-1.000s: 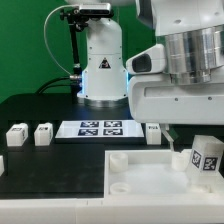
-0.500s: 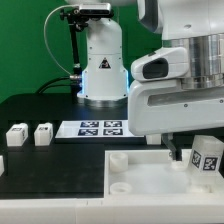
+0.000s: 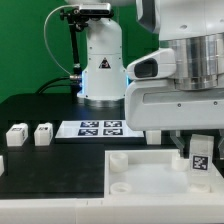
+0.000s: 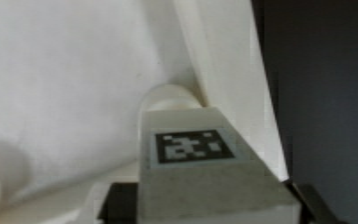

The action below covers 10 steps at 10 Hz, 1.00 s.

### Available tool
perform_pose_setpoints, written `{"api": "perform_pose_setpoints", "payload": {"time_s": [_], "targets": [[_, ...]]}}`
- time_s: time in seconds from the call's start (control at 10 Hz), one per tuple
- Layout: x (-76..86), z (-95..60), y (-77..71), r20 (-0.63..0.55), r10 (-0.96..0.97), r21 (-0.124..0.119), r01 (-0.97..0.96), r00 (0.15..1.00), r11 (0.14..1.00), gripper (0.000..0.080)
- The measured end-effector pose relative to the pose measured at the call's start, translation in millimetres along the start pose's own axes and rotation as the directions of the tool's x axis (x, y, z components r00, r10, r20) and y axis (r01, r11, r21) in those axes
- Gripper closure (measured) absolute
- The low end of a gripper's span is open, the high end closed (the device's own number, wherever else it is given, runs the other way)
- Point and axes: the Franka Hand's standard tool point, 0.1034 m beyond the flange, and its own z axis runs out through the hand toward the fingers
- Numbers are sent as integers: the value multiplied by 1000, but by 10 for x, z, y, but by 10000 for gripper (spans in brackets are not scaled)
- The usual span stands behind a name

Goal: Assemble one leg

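My gripper (image 3: 197, 152) is shut on a white leg (image 3: 200, 158) with a square black-and-white tag, and holds it upright over the right side of the large white tray (image 3: 140, 170). In the wrist view the leg (image 4: 202, 150) fills the space between my two dark fingers (image 4: 123, 202), its far end near a round corner socket (image 4: 172, 98) of the tray. Two more legs (image 3: 17, 134) (image 3: 43, 133) stand on the black table at the exterior view's left.
The marker board (image 3: 98, 127) lies behind the tray, in front of the arm's white base (image 3: 103, 62). A small white part (image 3: 2, 166) shows at the exterior view's left edge. The tray's left wall borders the black table.
The arm has shifted and turned, and the held leg now stands more upright with its tag facing the exterior camera. A leg seen behind the tray one second ago is now partly hidden by the arm.
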Motion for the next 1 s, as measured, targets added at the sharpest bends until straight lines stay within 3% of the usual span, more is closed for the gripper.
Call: {"api": "perform_pose_setpoints", "payload": {"time_s": [0.2, 0.4, 0.6, 0.7, 0.8, 0.9, 1.0], "targets": [[2, 13, 4, -13, 302, 5, -302, 953, 953, 504], [2, 23, 23, -10, 680, 40, -679, 733, 733, 504], [-2, 25, 25, 2, 725, 42, -725, 689, 688, 504], [-3, 25, 25, 1, 707, 42, -707, 707, 706, 504], [-13, 18, 17, -6, 611, 34, -610, 792, 792, 433], [-26, -4, -39, -11, 451, 30, -451, 892, 892, 433], [-54, -9, -71, -15, 233, 16, -233, 972, 972, 256]]}}
